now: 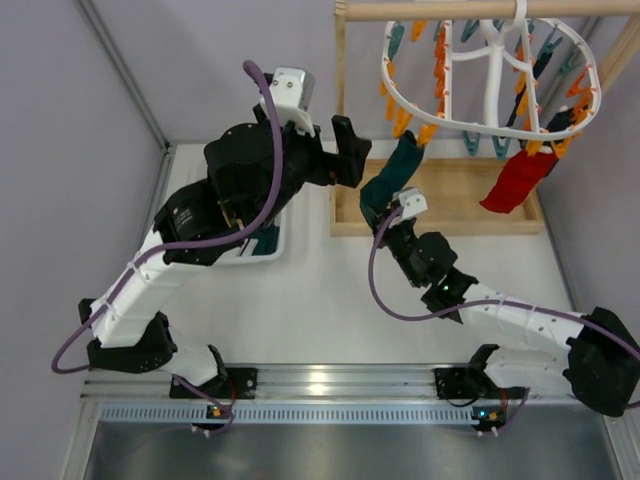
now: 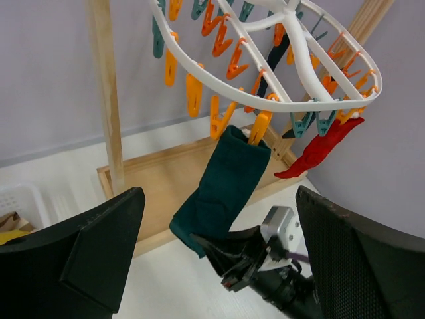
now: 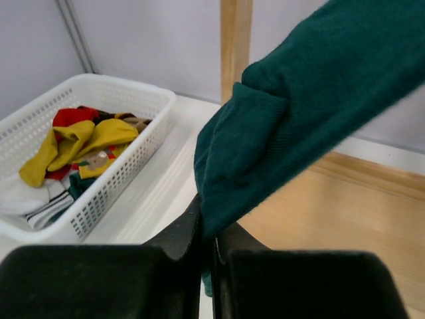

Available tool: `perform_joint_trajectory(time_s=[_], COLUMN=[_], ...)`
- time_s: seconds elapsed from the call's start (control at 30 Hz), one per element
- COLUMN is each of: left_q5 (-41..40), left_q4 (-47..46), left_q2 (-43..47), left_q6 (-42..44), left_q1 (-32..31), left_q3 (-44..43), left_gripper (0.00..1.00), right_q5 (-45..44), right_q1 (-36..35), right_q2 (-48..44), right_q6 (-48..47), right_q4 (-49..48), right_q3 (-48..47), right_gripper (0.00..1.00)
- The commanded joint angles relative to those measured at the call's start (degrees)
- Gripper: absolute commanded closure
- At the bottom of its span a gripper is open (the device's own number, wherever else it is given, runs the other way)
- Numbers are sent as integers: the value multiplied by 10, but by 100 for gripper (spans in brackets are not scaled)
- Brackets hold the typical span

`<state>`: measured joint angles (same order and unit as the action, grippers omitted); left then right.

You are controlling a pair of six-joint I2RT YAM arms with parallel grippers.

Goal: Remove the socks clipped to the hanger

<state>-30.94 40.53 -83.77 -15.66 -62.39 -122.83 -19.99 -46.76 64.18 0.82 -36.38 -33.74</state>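
The white oval hanger (image 1: pixel 490 118) with orange and teal clips hangs from the wooden rod at the top right. A dark teal sock (image 1: pixel 392 180) hangs from an orange clip (image 2: pixel 257 127) at its near-left rim. My right gripper (image 1: pixel 385 222) is shut on this sock's lower end (image 3: pixel 265 153). A red sock (image 1: pixel 517 180) hangs clipped at the hanger's right side. My left gripper (image 1: pixel 350 150) is open and empty, held up left of the teal sock, facing the hanger (image 2: pixel 279 73).
A wooden stand with a post (image 1: pixel 340 100) and tray base (image 1: pixel 450 195) sits under the hanger. A white basket (image 3: pixel 86 153) with yellow, red and other socks stands at the left, under the left arm (image 1: pixel 265 240).
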Motion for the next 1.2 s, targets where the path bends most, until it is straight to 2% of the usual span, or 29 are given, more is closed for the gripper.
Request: perform_joint_trajectory(time_s=[0.0, 0.17, 0.33, 0.57, 0.8, 1.17], left_q5=[-1, 3, -15, -44, -75, -156], left_q4=[-14, -16, -15, -19, -67, -147], left_q2=[-41, -110, -184, -258, -309, -379], left_q6=[39, 84, 135, 210, 284, 380], left_q1=[-1, -1, -1, -1, -1, 1], left_q3=[-56, -131, -186, -249, -254, -253], left_gripper=[1, 1, 1, 1, 2, 12], right_q5=[-169, -297, -335, -348, -338, -299], right_q1=[-80, -154, -184, -186, -185, -178], right_q2=[42, 127, 186, 229, 250, 270], right_q6=[-62, -128, -168, -182, -208, -211], right_q4=[-1, 6, 17, 50, 67, 124], right_q3=[-86, -170, -229, -277, -310, -344], right_gripper=[100, 100, 100, 100, 100, 100])
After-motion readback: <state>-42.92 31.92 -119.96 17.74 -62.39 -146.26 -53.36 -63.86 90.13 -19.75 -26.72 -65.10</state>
